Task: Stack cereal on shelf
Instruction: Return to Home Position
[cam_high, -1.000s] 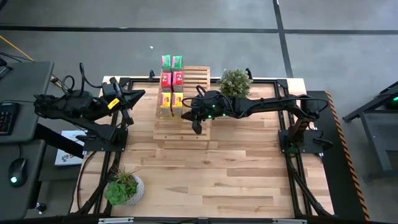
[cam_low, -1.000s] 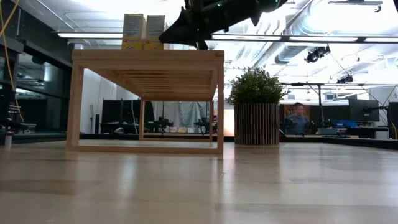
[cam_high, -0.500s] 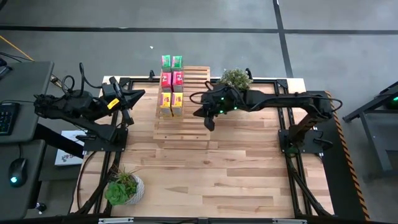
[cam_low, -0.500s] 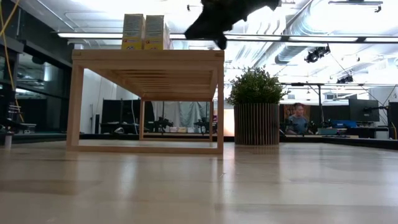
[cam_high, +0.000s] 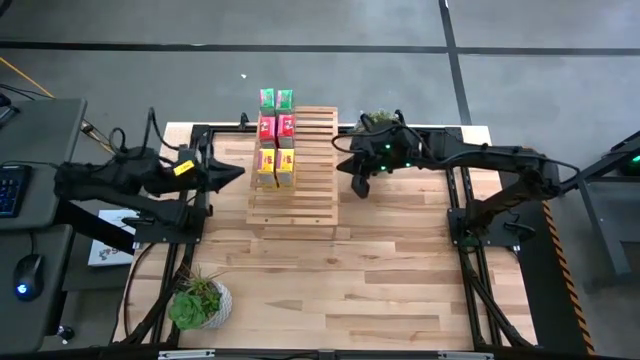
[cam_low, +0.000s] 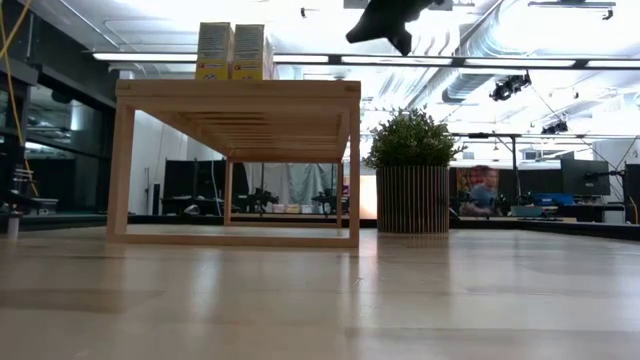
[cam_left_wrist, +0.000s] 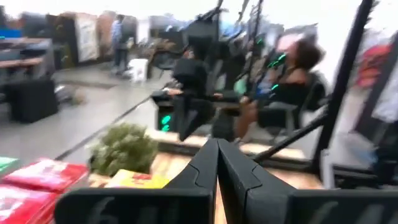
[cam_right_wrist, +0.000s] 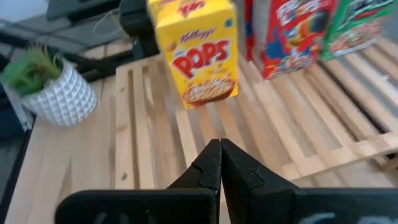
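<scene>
Several cereal boxes stand upright in two rows on the left part of the light-wood shelf (cam_high: 312, 170): green (cam_high: 276, 98), red (cam_high: 276, 127) and yellow (cam_high: 275, 166). The right wrist view shows a yellow box (cam_right_wrist: 199, 50), a red box (cam_right_wrist: 286, 34) and a green box (cam_right_wrist: 354, 25) on the slats (cam_right_wrist: 280, 137). My right gripper (cam_high: 358, 188) hangs shut, high in the air just off the shelf's right edge, holding nothing. My left gripper (cam_high: 238, 172) is shut and points level at the shelf's left side, a little short of the yellow boxes.
A bushy plant in a slatted pot (cam_low: 412, 180) stands at the far right of the shelf, partly under my right arm. A plant in a white pot (cam_high: 198, 303) sits near the table's near left corner. People sit in the room behind (cam_low: 483, 190).
My right gripper, shut throughout, has risen and drawn back from beside the yellow boxes toward the table's right edge, passing off the shelf. My left gripper has swung toward the shelf, sinking slightly. The boxes have not moved.
</scene>
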